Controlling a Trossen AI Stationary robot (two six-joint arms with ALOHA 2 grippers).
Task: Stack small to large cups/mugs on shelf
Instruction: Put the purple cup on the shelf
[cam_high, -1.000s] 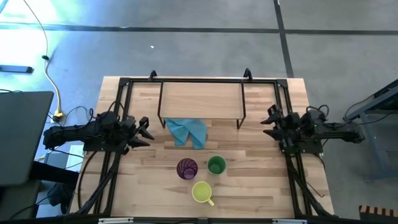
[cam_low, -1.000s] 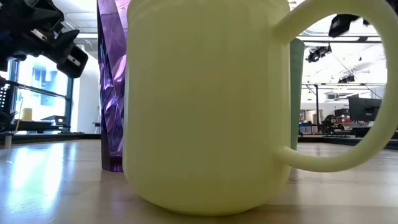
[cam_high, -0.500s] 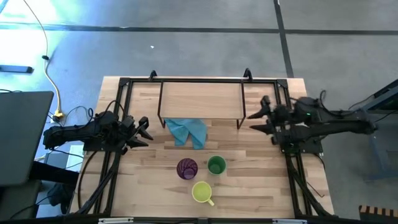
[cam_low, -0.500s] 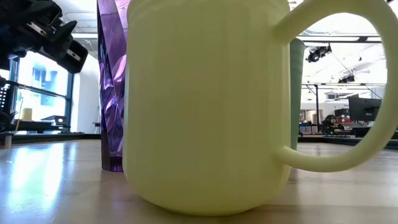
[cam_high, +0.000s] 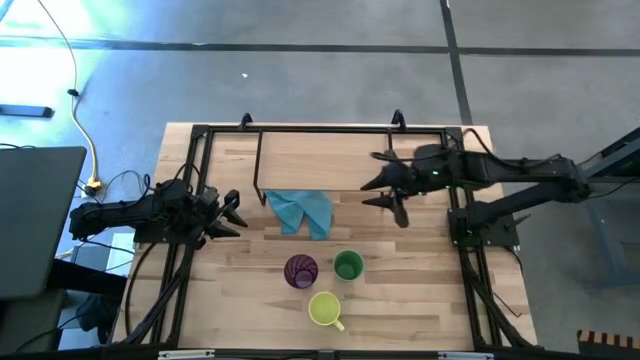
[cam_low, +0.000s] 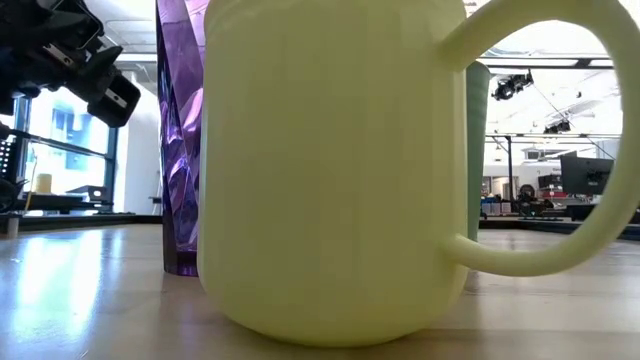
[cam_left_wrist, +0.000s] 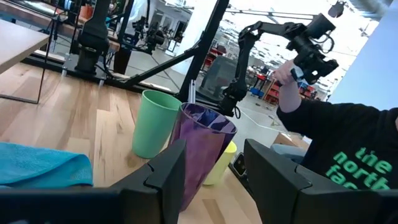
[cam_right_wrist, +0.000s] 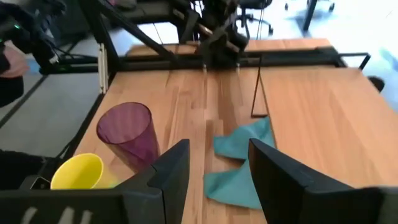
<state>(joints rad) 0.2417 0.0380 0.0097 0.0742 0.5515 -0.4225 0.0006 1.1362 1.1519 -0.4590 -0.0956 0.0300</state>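
Mug (cam_high: 323, 308), yellow-green, nearest the table's front edge with its handle toward that edge; just behind it the purple tumbler (cam_high: 301, 271) and green cup (cam_high: 347, 265) side by side, all upright on the table. Blue cloth (cam_high: 302, 210) farther back, then the shelf (cam_high: 324, 160), bare. My right gripper (cam_high: 391, 190) hangs open and empty by the shelf's right end; my left gripper (cam_high: 232, 212) waits open and empty at the left rail.

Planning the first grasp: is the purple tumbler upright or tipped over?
Upright: the purple tumbler stands on its base, open mouth up, beside the green cup.
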